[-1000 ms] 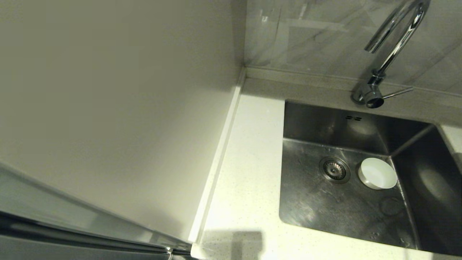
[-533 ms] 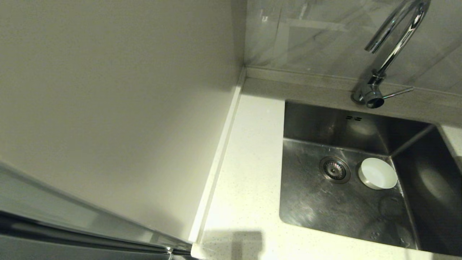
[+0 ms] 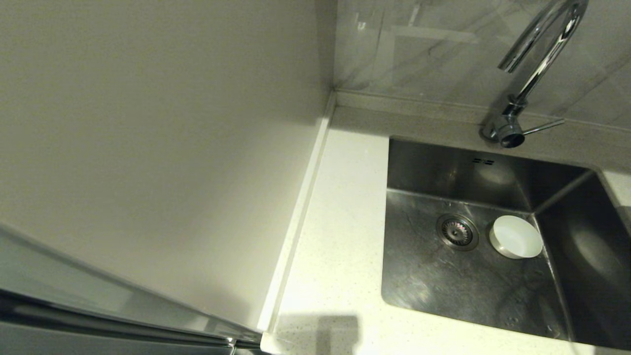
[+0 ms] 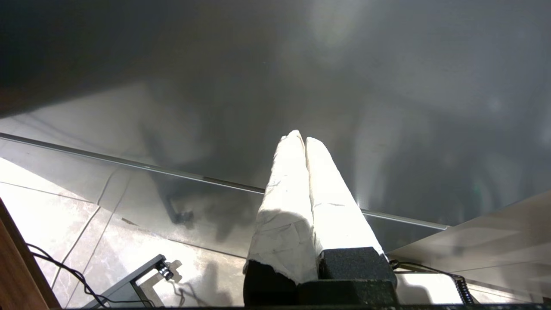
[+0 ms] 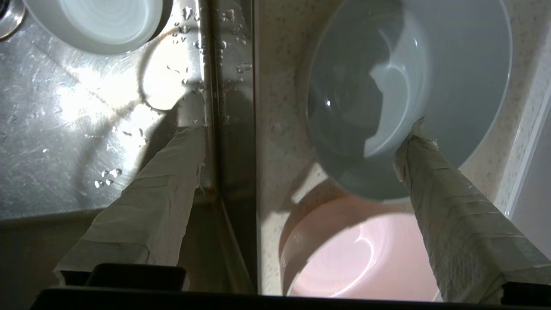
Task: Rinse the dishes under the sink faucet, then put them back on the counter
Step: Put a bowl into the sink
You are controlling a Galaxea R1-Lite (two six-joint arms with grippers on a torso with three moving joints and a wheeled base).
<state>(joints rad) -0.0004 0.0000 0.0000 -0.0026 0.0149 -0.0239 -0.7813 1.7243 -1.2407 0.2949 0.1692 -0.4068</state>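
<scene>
The whitish-mint bowl (image 3: 515, 236) sits upright in the steel sink (image 3: 443, 286), just right of the drain strainer (image 3: 457, 231). The chrome faucet (image 3: 537, 64) arches above, and no water runs from it. In the right wrist view my right gripper (image 5: 304, 129) hangs open over the sink's right rim. One finger is above the basin and the other overlaps the pale blue-grey bowl (image 5: 452, 64). The pink bowl (image 5: 357, 258) stands beside the blue-grey one on the counter (image 5: 275, 107). The whitish-mint bowl (image 5: 103, 17) shows there too. My left gripper (image 4: 301, 140) is shut and empty, parked low.
Water drops dot the sink floor (image 5: 64, 129) and its rim. A cream wall panel (image 3: 148, 148) bounds the counter strip (image 3: 340, 236) left of the sink. Below the left gripper are floor tiles (image 4: 51, 206) and cables (image 4: 64, 271).
</scene>
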